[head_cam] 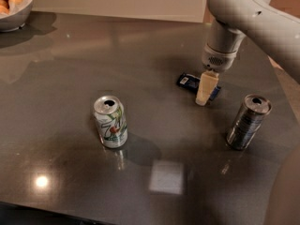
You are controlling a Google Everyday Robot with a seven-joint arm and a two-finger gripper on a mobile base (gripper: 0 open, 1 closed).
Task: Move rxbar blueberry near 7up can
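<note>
The rxbar blueberry (pixel 189 81), a flat dark blue wrapper with a white patch, lies on the dark table right of centre. My gripper (pixel 205 91) hangs from the arm at the upper right and stands over the bar's middle, hiding part of it. The 7up can (pixel 110 122), silver-white with a green and red logo, stands upright left of centre, well apart from the bar.
A dark grey-silver striped can (pixel 248 122) stands upright right of the gripper. A bowl (pixel 14 17) with round pale foods sits at the far left corner. The table (pixel 140 55) has bright light reflections near the front.
</note>
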